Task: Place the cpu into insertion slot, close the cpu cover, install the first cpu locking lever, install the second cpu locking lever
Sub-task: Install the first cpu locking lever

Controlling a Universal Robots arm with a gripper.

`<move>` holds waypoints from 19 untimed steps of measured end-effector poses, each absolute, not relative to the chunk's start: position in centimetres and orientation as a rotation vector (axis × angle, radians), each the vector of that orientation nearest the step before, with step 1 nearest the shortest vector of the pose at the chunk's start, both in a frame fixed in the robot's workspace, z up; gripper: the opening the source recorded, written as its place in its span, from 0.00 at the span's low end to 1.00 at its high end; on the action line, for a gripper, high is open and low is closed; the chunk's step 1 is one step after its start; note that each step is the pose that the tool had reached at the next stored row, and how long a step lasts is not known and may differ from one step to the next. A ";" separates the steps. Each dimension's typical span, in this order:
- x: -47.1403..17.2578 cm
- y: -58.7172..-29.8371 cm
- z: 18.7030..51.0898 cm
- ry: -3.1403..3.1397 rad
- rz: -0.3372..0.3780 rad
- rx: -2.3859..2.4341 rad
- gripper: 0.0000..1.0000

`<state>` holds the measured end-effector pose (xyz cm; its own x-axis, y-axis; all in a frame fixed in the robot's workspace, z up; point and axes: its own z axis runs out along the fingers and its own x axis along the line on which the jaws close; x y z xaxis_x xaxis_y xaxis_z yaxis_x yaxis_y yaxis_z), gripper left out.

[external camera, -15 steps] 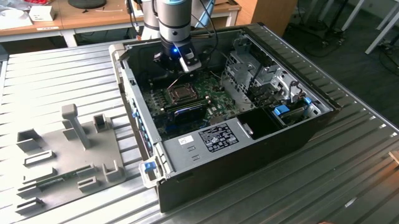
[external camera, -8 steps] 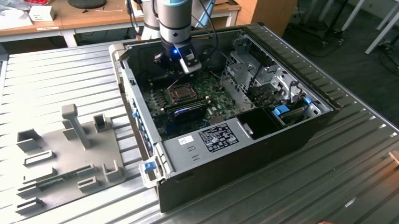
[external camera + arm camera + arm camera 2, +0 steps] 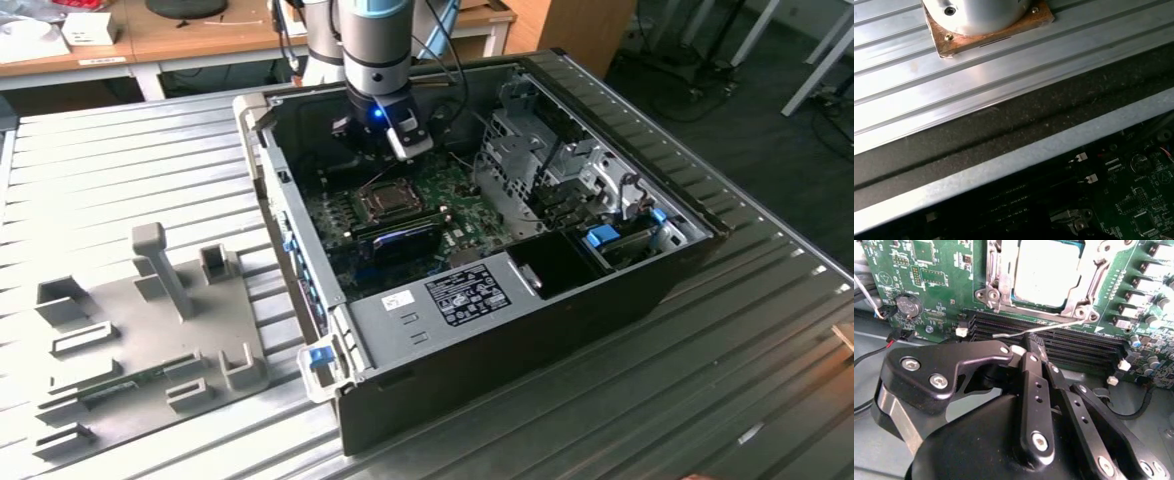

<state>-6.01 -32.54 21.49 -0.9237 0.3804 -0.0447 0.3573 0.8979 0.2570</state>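
The hand (image 3: 1028, 346) had its fingers together, just beside the loose, thin locking lever (image 3: 1054, 328) — the tips could slip off it and scratch the cpu cover (image 3: 1093, 279).

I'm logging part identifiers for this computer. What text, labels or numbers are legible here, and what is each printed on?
Nothing can be read.
Black-and-white label sticker inside the computer case: print too small.
Small white sticker beside it: too small.
Green circuit board, second wrist view: white markings blurred.
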 end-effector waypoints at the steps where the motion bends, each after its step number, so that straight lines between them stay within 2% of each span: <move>1: -6.0 -32.5 21.5 2.969 0.375 0.578 0.10; 19: -5.6 -32.6 20.8 2.969 0.375 0.578 0.10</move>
